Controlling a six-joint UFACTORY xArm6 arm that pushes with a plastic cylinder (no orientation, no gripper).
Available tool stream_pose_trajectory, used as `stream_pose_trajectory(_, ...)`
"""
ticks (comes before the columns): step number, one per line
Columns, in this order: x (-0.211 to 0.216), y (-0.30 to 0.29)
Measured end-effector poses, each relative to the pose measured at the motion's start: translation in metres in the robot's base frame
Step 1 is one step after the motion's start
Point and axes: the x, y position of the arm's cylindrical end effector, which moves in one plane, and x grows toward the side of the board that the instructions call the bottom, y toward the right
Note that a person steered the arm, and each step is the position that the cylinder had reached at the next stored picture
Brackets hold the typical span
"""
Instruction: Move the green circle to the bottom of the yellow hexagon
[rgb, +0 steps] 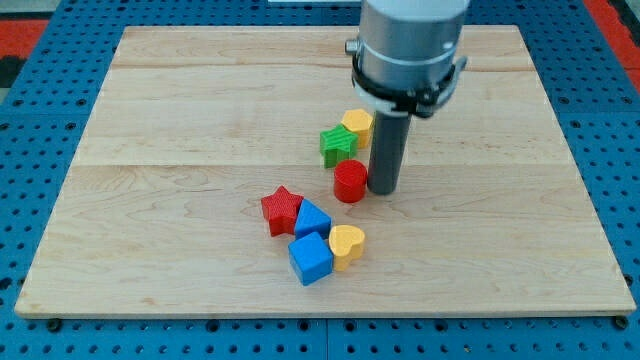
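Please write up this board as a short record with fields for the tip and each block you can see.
tip: my tip, just right of the red cylinder
yellow hexagon, partly behind the rod
green block: star-shaped, touching the hexagon's lower left
red star
blue blocks: one beside the red star, a cube below it
yellow heart, right of the cube
green circle: none visible

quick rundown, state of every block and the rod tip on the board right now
my tip: down on the board, right beside the red cylinder
red cylinder: upright, against the tip's left side
green star: flat, touching the yellow hexagon
yellow hexagon: flat, partly behind the rod
red star: flat, touching a blue block
upper blue block: in the lower cluster
blue cube: beside the yellow heart
yellow heart: flat
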Motion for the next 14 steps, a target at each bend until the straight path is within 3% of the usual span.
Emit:
stream_pose_trajectory(4,0.011,-0.072)
stream_pose_trajectory(7,-0.038,-0.047)
stream_pose_trajectory(10,-0.069,0.056)
stream_pose_trajectory(11,-0.085,0.06)
stream_pose_trajectory(12,-0.105,0.054)
stream_pose_trajectory(14,-0.119,-0.013)
